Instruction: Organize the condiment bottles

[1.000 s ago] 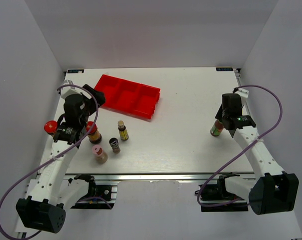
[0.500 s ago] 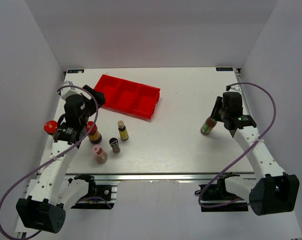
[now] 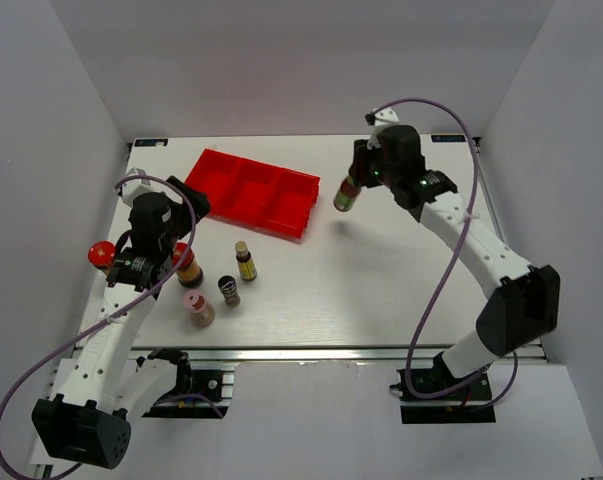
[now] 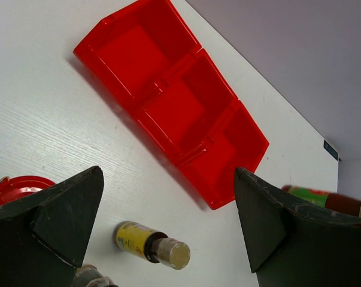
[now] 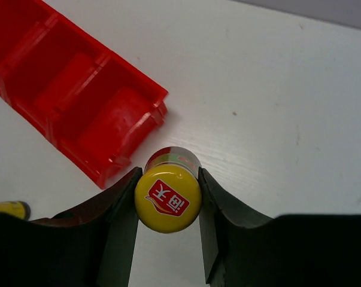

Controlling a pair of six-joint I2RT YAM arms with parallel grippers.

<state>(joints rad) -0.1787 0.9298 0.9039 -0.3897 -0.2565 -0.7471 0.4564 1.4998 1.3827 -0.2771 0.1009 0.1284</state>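
White table (image 3: 381,290) with fine wood grain along its length, boxed in on three sides by plain pale grey walls: back wall (image 3: 301,50), left wall (image 3: 36,150), right wall (image 3: 576,110). Set tight against the back wall along the far edge, with a small black bracket (image 3: 147,142) at the far left corner and another (image 3: 449,138) at the far right corner. Edged along the near side by a silver metal rail (image 3: 311,352). Beyond the near edge, a lower pale ledge (image 3: 311,430). Lit softly and evenly from above, with only faint shadows. Slight pink tinge low on the back wall.
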